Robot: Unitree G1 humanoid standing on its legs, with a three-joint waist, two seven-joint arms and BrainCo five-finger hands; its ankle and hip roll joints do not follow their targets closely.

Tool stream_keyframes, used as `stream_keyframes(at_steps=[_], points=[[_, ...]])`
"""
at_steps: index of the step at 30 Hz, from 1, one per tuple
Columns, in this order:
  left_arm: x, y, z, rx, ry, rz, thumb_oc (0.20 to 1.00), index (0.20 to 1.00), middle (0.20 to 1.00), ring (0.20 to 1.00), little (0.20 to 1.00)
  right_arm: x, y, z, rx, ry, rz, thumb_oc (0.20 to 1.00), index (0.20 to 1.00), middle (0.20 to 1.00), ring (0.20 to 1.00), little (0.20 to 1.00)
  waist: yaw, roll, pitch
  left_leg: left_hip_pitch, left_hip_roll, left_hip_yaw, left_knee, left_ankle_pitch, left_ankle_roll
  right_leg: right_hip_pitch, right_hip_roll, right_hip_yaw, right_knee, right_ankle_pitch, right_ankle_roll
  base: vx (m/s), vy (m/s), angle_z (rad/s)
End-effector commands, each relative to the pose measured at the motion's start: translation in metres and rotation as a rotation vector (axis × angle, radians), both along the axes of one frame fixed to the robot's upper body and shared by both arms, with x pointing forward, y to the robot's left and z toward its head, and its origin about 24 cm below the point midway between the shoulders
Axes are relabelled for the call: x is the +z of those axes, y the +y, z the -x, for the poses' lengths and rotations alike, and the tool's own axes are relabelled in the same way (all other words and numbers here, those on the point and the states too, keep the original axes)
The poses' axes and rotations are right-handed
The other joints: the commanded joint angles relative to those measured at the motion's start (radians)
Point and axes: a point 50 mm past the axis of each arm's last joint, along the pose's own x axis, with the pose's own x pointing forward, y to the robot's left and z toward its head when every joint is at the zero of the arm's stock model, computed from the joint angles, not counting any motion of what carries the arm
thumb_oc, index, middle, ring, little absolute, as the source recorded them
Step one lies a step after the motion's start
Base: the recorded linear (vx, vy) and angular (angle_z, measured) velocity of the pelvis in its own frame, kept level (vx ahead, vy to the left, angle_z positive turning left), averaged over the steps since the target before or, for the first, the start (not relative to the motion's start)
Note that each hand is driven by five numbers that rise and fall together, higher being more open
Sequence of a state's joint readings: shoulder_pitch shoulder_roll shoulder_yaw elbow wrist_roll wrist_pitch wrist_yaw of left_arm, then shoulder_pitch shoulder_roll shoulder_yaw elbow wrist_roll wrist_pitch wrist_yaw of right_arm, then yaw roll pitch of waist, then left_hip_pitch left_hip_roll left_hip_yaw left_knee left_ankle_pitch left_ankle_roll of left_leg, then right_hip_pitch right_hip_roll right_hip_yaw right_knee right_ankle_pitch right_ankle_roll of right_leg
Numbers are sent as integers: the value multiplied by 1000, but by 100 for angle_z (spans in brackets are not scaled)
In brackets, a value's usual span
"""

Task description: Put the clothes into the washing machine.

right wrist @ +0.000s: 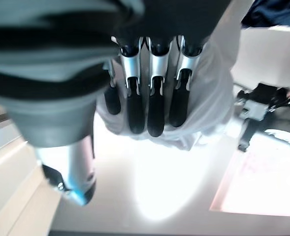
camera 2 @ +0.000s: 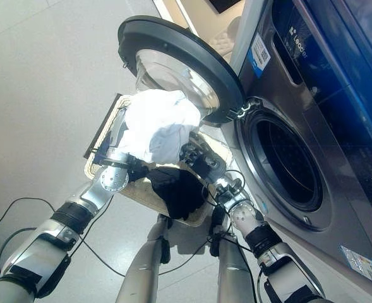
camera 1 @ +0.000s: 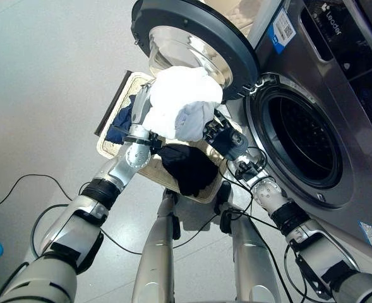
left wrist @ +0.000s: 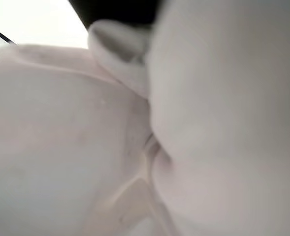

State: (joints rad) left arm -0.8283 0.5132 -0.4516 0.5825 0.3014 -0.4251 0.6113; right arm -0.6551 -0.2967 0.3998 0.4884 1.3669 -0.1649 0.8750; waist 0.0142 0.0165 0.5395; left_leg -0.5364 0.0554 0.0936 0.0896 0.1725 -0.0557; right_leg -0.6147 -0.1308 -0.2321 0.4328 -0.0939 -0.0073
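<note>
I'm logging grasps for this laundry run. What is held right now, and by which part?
A bunched white cloth bundle is held by the robot's left hand alone; the right hand is open beside it.

bundle (camera 1: 180, 101) white/pale blue | basket (camera 1: 113, 149) beige | clothes (camera 1: 189, 167) black, (camera 1: 119, 123) navy | washer (camera 1: 337, 95) grey

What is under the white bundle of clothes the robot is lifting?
Under the white bundle sits the laundry basket, holding a black garment and dark blue cloth. The bundle covers the basket's far part, so anything there is hidden.
</note>
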Motion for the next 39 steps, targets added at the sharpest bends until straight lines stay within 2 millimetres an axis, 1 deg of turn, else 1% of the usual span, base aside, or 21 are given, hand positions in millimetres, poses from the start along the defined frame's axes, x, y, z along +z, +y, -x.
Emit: stream_keyframes(at_steps=[1,8,10,11,13,15,16,17,18,19,20,21,24,27,30,33,34,35,36,37,39], points=[[28,-17,3,-75,-144,-21,200,200,200,200,200,45,12,6,58,-236,-129,1000,1000,1000,1000,1000,-2,-10,-20,-16,-54,47,87,-131,-26,10,-7,-40,-105,98,132,0,0,0],[31,-10,1,-55,-159,-46,200,200,200,200,200,50,2,4,23,-271,-118,1000,1000,1000,1000,1000,-6,-11,-20,-23,-49,51,84,-123,-29,6,-5,-43,-113,105,132,0,0,0],[31,-9,2,-45,-192,-69,200,200,200,200,200,46,-1,1,-10,-239,-74,1000,1000,1000,1000,1000,-9,-14,-20,-20,-47,51,87,-128,-31,8,-5,-41,-110,100,132,0,0,0],[34,-9,2,-43,-211,-76,200,200,200,200,200,46,-2,-1,-31,-229,-54,1000,1000,1000,1000,1000,-10,-14,-20,-26,-47,49,86,-123,-31,3,-4,-41,-114,106,131,0,0,0],[37,-9,4,-36,-264,-88,200,200,200,200,200,44,-5,-8,-113,-184,41,1000,1000,1000,1000,1000,-11,-17,-20,-28,-47,46,83,-121,-32,0,-1,-38,-120,111,131,0,0,0],[38,-12,6,-27,-330,-145,200,200,200,200,200,35,-11,-16,-220,-133,187,1000,1000,1000,1000,1000,-12,-19,-20,-25,-48,43,82,-126,-35,3,1,-36,-123,107,132,0,0,0],[39,-13,6,-26,-336,-148,200,200,200,200,200,36,-11,-16,-224,-135,190,1000,1000,1000,1000,1000,-12,-19,-20,-31,-48,43,81,-120,-35,-2,2,-37,-126,112,130,0,0,0],[39,-14,7,-31,-348,-158,200,200,200,200,200,33,-12,-18,-251,-119,236,1000,1000,1000,1000,1000,-12,-20,-20,-26,-48,43,81,-125,-36,2,1,-36,-123,108,131,0,0,0],[41,-15,7,-33,-355,-161,200,200,200,200,200,33,-12,-19,-261,-118,250,1000,1000,1000,1000,1000,-12,-20,-20,-32,-48,43,81,-120,-35,-3,2,-37,-126,113,130,0,0,0],[41,-19,9,-53,-375,-176,200,200,200,200,200,28,-15,-23,-310,-84,323,1000,1000,1000,1000,1000,-11,-22,-20,-24,-47,44,79,-124,-36,3,2,-37,-124,109,130,0,0,0],[42,-20,10,-64,-383,-178,200,200,200,200,200,27,-16,-25,-321,-75,349,1000,1000,1000,1000,1000,-11,-22,-20,-28,-47,43,78,-119,-36,-1,3,-38,-127,115,128,0,0,0],[41,-24,12,-95,-388,-176,200,200,200,200,200,22,-18,-28,-342,-43,391,1000,1000,1000,1000,1000,-9,-23,-20,-22,-49,41,79,-123,-36,6,3,-38,-126,110,128,0,0,0],[43,-31,14,-135,-404,-165,200,200,200,200,200,20,-21,-34,-382,-6,431,1000,1000,1000,1000,1000,-7,-21,-20,-30,-49,37,78,-116,-34,0,6,-36,-129,117,125,0,0,0],[46,-34,15,-165,-392,-127,200,200,200,200,200,19,-25,-37,-426,28,426,1000,1000,1000,1000,1000,-4,-18,-20,-29,-51,36,78,-117,-33,0,6,-33,-126,116,125,0,0,0],[46,-36,17,-192,-386,-92,200,200,200,200,200,17,-32,-43,-567,64,474,1000,1000,1000,1000,1000,-2,-16,-20,-28,-52,33,75,-118,-32,-4,8,-31,-121,116,127,0,0,0],[48,-37,20,-226,-391,-62,200,200,200,200,200,11,-44,-47,-772,111,543,1000,1000,1000,1000,1000,-4,-14,-20,-19,-50,35,67,-121,-31,-1,9,-26,-120,112,129,0,0,0],[49,-37,21,-228,-394,-61,200,200,200,200,200,12,-45,-47,-781,109,544,1000,1000,1000,1000,1000,-4,-14,-20,-24,-50,34,65,-117,-31,-5,10,-26,-123,117,128,0,0,0],[50,-38,23,-253,-390,-32,200,200,200,200,200,11,-53,-49,-879,124,557,1000,1000,1000,1000,1000,-6,-11,-20,-25,-49,34,63,-117,-30,-8,12,-22,-124,119,128,0,0,0],[50,-38,23,-253,-390,-32,200,200,200,200,200,11,-53,-48,-879,124,558,1000,1000,1000,1000,1000,-6,-11,-20,-24,-49,34,63,-117,-30,-8,12,-22,-124,119,128,0,0,0],[50,-40,27,-285,-389,-7,200,200,200,200,200,12,-59,-47,-1008,113,559,1000,1000,1000,1000,1000,-5,-6,-20,-16,-51,32,62,-124,-28,-3,13,-17,-121,112,130,0,0,0],[51,-44,31,-309,-404,0,200,200,200,200,200,21,-56,-47,-1116,75,560,1000,1000,1000,1000,1000,-4,-1,-20,-24,-54,29,60,-121,-26,-12,14,-17,-123,118,129,0,0,0]])
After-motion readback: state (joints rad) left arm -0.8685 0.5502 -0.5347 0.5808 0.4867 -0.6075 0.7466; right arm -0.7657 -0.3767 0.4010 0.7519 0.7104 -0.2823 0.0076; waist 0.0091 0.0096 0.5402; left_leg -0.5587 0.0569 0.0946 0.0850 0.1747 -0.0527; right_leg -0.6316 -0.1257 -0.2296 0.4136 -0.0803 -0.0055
